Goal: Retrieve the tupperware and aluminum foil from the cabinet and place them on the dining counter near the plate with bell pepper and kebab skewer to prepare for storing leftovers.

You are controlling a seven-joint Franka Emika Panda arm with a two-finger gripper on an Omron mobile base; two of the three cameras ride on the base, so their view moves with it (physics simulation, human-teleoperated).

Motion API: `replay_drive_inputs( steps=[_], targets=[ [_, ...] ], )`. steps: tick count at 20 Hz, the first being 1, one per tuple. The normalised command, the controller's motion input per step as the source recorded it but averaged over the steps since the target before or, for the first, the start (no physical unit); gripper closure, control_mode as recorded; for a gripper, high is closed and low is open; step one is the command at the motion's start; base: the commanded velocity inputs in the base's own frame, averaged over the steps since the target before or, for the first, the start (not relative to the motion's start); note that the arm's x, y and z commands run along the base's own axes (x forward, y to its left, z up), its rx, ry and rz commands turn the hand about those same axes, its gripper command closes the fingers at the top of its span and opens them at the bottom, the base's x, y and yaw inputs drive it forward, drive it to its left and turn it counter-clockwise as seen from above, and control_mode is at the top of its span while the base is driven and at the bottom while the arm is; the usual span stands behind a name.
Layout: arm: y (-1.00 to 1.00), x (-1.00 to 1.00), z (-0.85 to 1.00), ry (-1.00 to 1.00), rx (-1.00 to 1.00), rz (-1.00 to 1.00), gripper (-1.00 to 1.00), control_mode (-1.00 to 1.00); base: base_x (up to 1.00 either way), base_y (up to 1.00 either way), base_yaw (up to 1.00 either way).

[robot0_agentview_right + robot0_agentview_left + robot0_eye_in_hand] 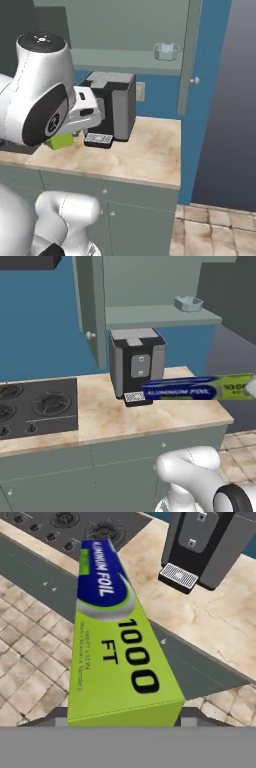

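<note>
My gripper (125,722) holds the aluminum foil (200,389) level above the worktop (150,416), seemingly by its lime-green end.

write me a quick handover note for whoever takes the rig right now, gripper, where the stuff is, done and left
Gripper: shut on the long dark-blue and lime-green aluminum foil carton, carried level in the air over the beige worktop's edge, in front of the black coffee machine.
Small pale blue-grey tupperware tub: on the shelf of the open grey-green wall cabinet.
Done: foil out of the cabinet.
Left: carry foil to the dining counter by the plate, then fetch the tub and place it there too.
</note>
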Motion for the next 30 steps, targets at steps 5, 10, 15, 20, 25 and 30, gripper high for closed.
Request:
replay_drive_inputs(
  steps=[5,10,15,20,25,30],
  targets=[
    [0.0,0.0,0.0,0.0,0.0,0.0,1.0,1.0,-1.0,0.34,0.28],
    [0.0,0.0,0.0,0.0,0.0,0.0,1.0,1.0,-0.74,0.71,0.67],
    [0.0,0.0,0.0,0.0,0.0,0.0,1.0,1.0,-0.07,0.62,0.88],
    [0.0,0.0,0.0,0.0,0.0,0.0,1.0,1.0,0.07,0.22,0.9],
    [0.0,0.0,0.0,0.0,0.0,0.0,1.0,1.0,0.11,0.09,0.92],
    [0.0,0.0,0.0,0.0,0.0,0.0,1.0,1.0,0.22,0.03,0.92]
  ],
)
